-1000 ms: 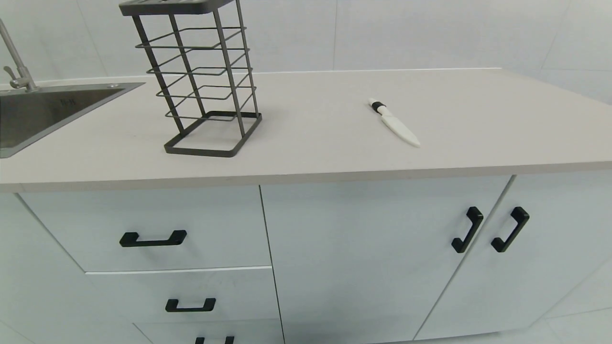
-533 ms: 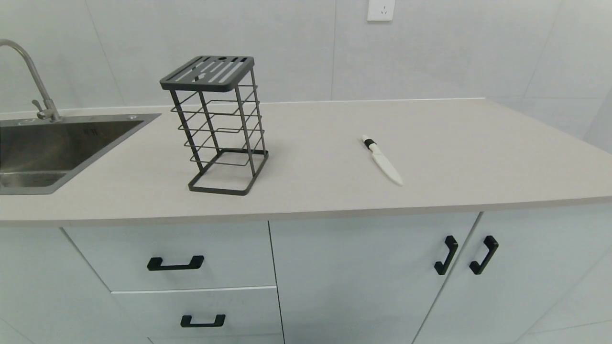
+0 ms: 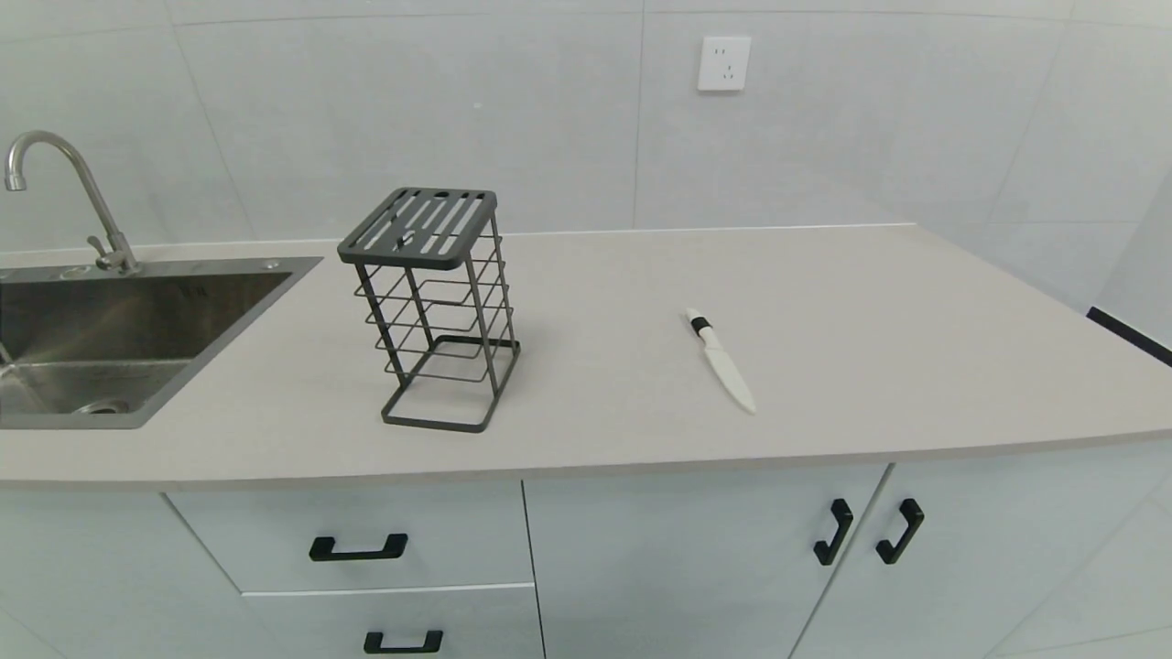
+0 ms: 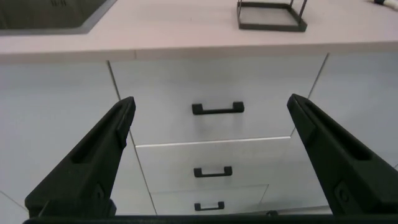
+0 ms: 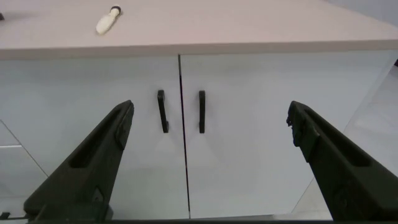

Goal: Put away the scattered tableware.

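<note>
Knife: a white ceramic knife with a black band at its handle [image 3: 721,361] lay flat on the pale grey countertop [image 3: 870,348], well apart from the rack and on the robot's right of it.
Rack: a black wire knife rack with a slotted top [image 3: 430,311] stood upright and empty, between the steel sink [image 3: 137,311] and the knife.
Left gripper [image 4: 210,102]: jaws spread wide, holding nothing, above the countertop's height, facing the drawer fronts.
Right gripper [image 5: 210,107]: likewise wide apart and empty, facing the cabinet doors.
Change: the whole head view had shifted over the last second, so the camera moved. Knife and rack kept their places.
Meaning: probably only surveying so far; the knife was not yet put away.
</note>
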